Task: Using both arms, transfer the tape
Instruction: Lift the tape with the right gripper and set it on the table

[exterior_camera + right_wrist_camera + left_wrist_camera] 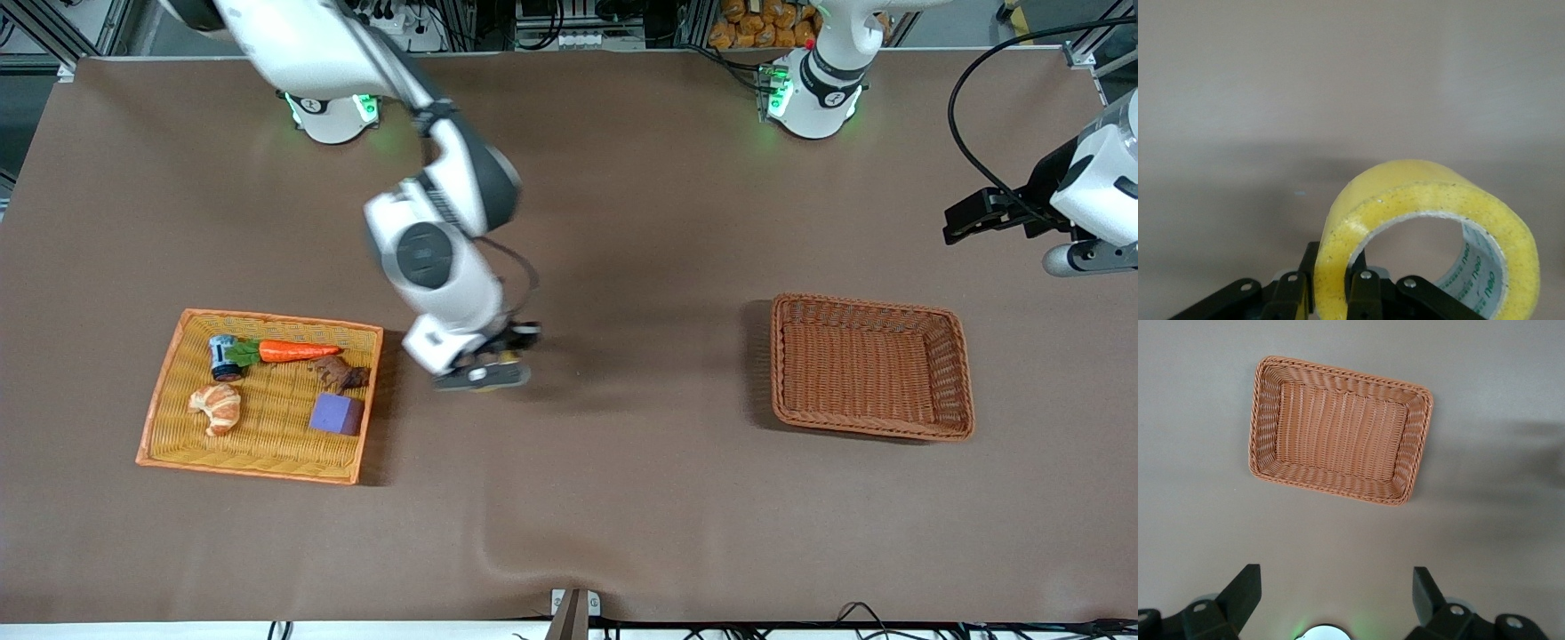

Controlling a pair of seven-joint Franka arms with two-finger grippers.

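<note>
Tape (1425,227) lower edge cut off.

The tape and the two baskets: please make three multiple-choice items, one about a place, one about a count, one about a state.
1. Where is the tape?
A. In the brown basket
B. In the right gripper, over bare table between the baskets
C. In the yellow tray

2. How many things lie in the yellow tray?
A. Five
B. Two
C. Eight

3. How is the left gripper?
A. Shut on the tape
B. Shut on a carrot
C. Open and holding nothing

Key: 1 B, the right gripper pinches the roll's wall, and the front view shows it between the baskets. 2 A, a carrot, a croissant, a purple block, a small can and a brown toy. 3 C, its fingers stand wide apart above the brown basket, with nothing between them.
</note>
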